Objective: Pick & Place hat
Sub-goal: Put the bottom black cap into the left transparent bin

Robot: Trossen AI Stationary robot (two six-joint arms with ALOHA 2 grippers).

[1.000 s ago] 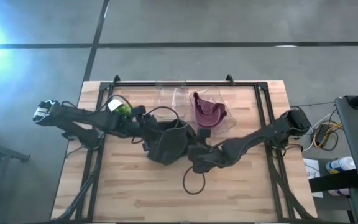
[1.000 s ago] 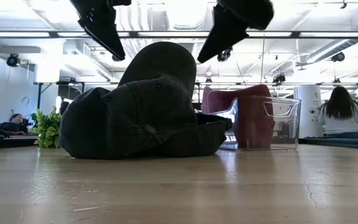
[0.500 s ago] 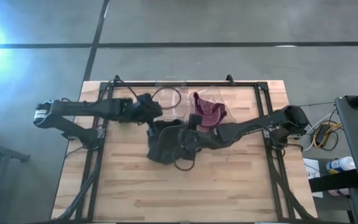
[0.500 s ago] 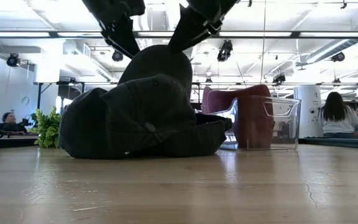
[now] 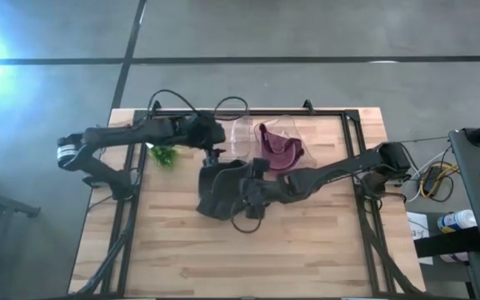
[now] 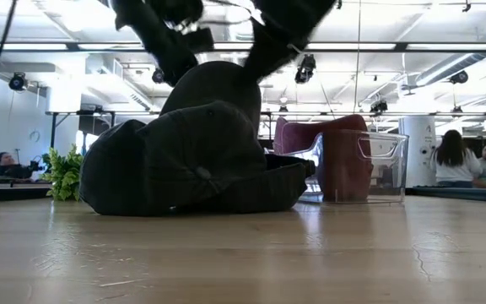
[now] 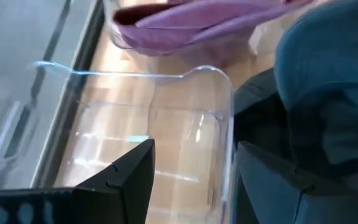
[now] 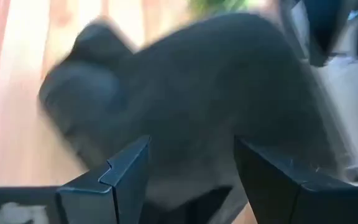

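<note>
A dark cap lies on its rim in the middle of the table, also seen in the low view. My right gripper is open just above the cap's crown, which fills the right wrist view. My left gripper is open above the near wall of an empty clear bin. In the left wrist view its fingers appear on either side of that wall's rim. A maroon hat lies in a second clear bin beside it. My right gripper comes down slanting from the table's right over the dark cap's crown; I cannot tell whether its fingers touch the cloth. My left gripper is over the clear bin's rim, and I cannot tell whether a finger touches it.
A small green plant stands left of the cap, under the left arm. A dark frame rail runs along the table's far edge and down both sides. Bare wood stretches along the near side. People sit in the room beyond.
My left gripper has moved off the cap toward the far edge and the right, to above the clear bin. My right gripper has moved slightly toward the far left, still over the cap. The cap has kept its place.
</note>
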